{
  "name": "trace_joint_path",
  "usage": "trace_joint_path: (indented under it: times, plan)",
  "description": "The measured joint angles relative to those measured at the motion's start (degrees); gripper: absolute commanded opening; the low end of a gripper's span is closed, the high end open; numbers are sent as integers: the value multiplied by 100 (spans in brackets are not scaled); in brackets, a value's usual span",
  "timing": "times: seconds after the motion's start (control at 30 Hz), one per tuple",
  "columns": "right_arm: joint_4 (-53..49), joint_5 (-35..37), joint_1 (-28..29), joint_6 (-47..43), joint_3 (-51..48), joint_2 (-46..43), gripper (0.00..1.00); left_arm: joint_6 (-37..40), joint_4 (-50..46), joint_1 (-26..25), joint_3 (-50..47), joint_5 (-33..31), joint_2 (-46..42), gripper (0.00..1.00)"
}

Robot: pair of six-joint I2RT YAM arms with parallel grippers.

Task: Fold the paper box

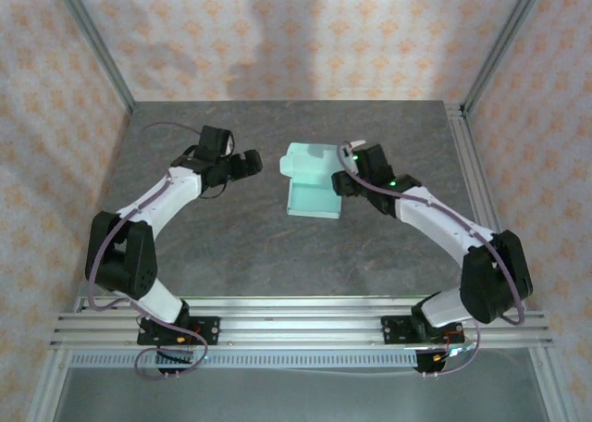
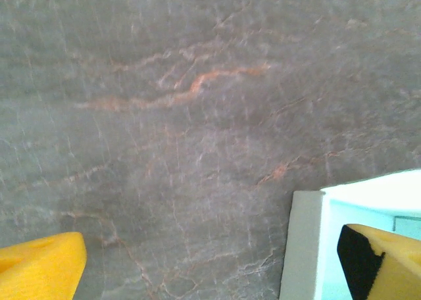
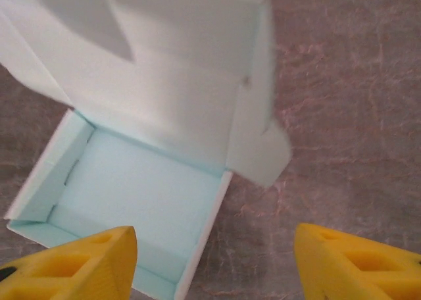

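The paper box (image 1: 311,196) lies mid-table as a pale mint tray, its walls standing and its lid flap (image 1: 306,157) raised at the far end. In the right wrist view the tray floor (image 3: 138,195) and the lid (image 3: 164,76) are near, and a side tab (image 3: 260,152) sticks out. My right gripper (image 3: 214,264) is open, its yellow fingers (image 3: 72,264) straddling the tray's right wall without touching it. My left gripper (image 2: 210,267) is open wide over bare table at the box's left side. Both of its fingers (image 2: 388,264) hang to the left of the box.
The table (image 1: 222,246) is dark marbled stone, bare in front of and to the left of the box. A metal frame post (image 1: 467,172) runs along the right edge, and patterned walls close in the back and sides.
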Motion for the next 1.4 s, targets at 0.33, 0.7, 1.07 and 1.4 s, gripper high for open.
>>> trace_joint_path:
  times: [0.33,0.7,1.07,1.4]
  plan:
    - [-1805,-1445,-986,-1526,2004,1036,69,1187,-144,-28,227,435,-378,100]
    - [-3875,-2186,-1137,-2863,4341,2907,43,1729,-258,-28,66,667,-822,98]
    - [-4555,-2197,-1154,-3381,4981,3469,26,1878,-334,-28,31,787,-826,98]
    - [-4612,-2146,-1154,-3696,4983,3477,4,1932,-330,-28,-17,861,-828,96]
